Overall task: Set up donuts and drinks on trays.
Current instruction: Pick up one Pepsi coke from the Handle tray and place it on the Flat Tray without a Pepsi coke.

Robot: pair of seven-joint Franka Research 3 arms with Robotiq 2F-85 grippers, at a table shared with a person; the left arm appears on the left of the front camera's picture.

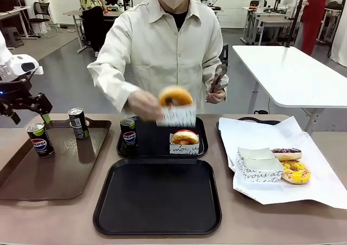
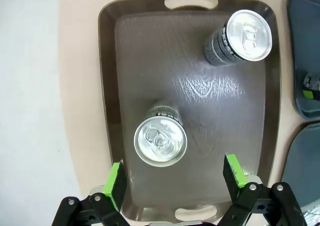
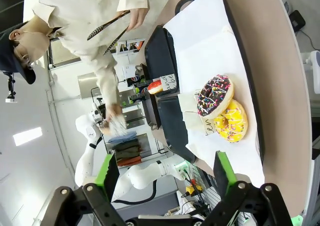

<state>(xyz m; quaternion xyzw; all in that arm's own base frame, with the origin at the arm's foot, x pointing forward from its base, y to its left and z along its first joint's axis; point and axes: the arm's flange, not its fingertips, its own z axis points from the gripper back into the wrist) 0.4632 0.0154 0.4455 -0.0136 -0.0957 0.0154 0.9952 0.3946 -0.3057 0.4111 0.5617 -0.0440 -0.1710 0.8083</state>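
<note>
My left gripper (image 2: 175, 178) hangs open over the brown tray (image 2: 125, 61), with one Pepsi can (image 2: 160, 140) just beyond its green pads and a second can (image 2: 240, 38) farther off. The far black tray (image 1: 157, 127) holds a third can (image 1: 128, 132) and a pink donut (image 1: 185, 139) in its sleeve. Above that tray the person's hand holds a sleeved donut (image 1: 176, 105), blurred. The near black tray (image 1: 157, 199) is bare. My right gripper (image 3: 166, 173) is open, raised off to the side of a chocolate donut (image 3: 215, 96) and a yellow donut (image 3: 230, 122).
The white paper sheet (image 1: 314, 174) at the right carries the loose donuts and folded paper sleeves (image 1: 259, 163). The person's other hand holds metal tongs (image 1: 218, 79). In the front view my left arm (image 1: 19, 88) hangs over the brown tray's far left corner.
</note>
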